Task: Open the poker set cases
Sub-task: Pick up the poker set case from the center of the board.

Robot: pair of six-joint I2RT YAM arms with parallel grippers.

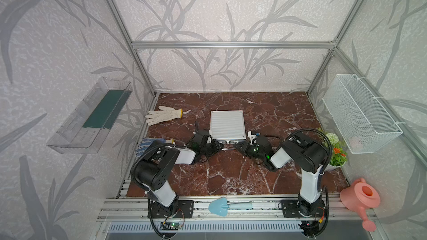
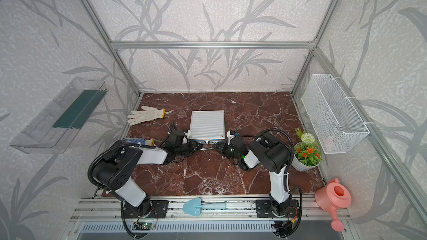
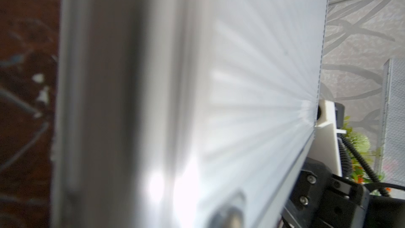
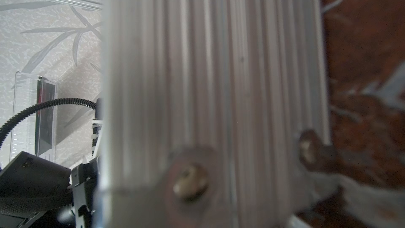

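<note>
The poker set case (image 1: 227, 124) (image 2: 207, 124) is a flat silver ribbed briefcase lying on the brown marble table with its lid down. Its thin metal handle (image 1: 227, 149) juts from the near side. My left gripper (image 1: 219, 145) (image 2: 196, 145) sits at the case's near left corner, and my right gripper (image 1: 237, 145) (image 2: 216, 145) at its near right corner, both against the front face beside the latches (image 1: 227, 141). Both wrist views are filled by the blurred ribbed case (image 3: 241, 84) (image 4: 219, 62) with a corner rivet (image 4: 190, 183). Neither gripper's fingers show.
A white glove (image 1: 164, 114) lies at the far left and a blue dotted glove (image 1: 144, 145) under my left arm. A potted plant (image 1: 335, 151), a pink watering can (image 1: 360, 198) and a wire basket (image 1: 360, 111) are at the right. A blue trowel (image 1: 221, 206) lies on the front rail.
</note>
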